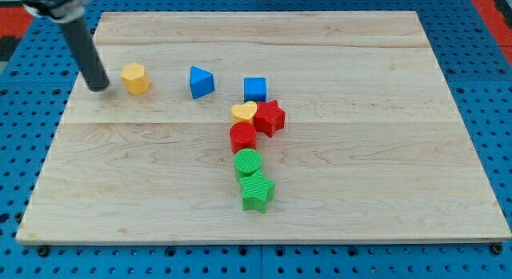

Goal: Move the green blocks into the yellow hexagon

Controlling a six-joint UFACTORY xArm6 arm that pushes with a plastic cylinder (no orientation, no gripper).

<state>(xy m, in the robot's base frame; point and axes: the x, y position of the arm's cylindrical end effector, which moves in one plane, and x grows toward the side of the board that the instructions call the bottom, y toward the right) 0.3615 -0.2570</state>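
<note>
A yellow hexagon block (135, 77) sits at the view's upper left of the wooden board (384, 191). My tip (98, 87) rests on the board just left of the yellow hexagon, a small gap apart. A green round block (248, 161) and a green star block (257, 191) lie touching each other near the board's middle, toward the view's bottom, far to the right of and below my tip.
A blue triangular block (201, 81) and a blue cube (254, 89) lie right of the hexagon. A yellow heart (244, 113), a red star (270, 117) and a red round block (242, 137) cluster just above the green blocks.
</note>
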